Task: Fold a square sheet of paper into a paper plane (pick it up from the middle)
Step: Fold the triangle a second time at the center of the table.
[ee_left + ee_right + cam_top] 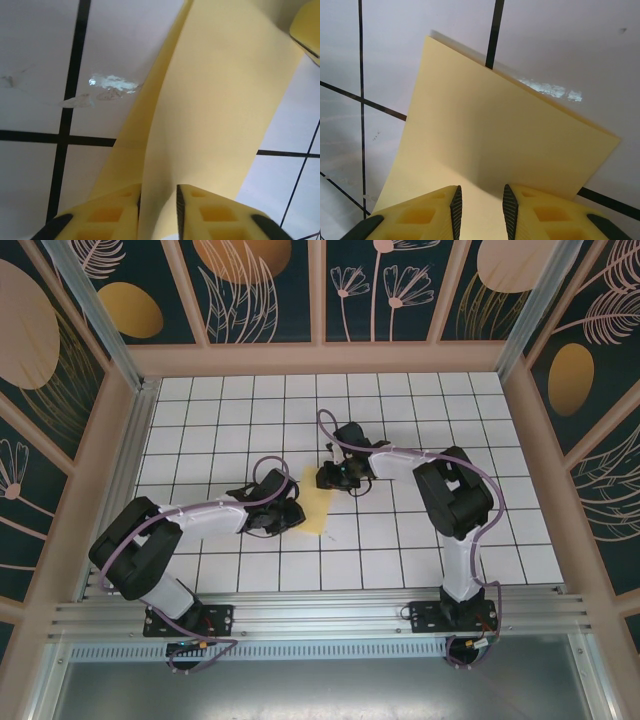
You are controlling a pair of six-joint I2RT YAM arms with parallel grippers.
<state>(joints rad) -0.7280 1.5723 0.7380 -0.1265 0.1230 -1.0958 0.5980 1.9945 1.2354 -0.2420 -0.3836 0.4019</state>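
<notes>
The pale-yellow sheet of paper point(318, 502) lies doubled over as a narrow strip on the white tiles in the middle of the table. My left gripper point(292, 512) is at its near-left end. In the left wrist view the paper point(220, 115) rises as a ridge between my left gripper's point(157, 200) parted jaws, touching the left finger point(112, 215). My right gripper point(330, 478) is at the strip's far end. In the right wrist view two stacked layers of paper point(490, 135) lie flat under the right gripper point(481, 200), jaws apart.
The tiled floor point(450, 420) is fenced by wooden walls with painted panels. A metal rail point(320, 615) runs along the near edge by the arm bases. A shiny scuff point(107, 87) marks a tile left of the paper. A right gripper finger point(307, 25) shows at the corner.
</notes>
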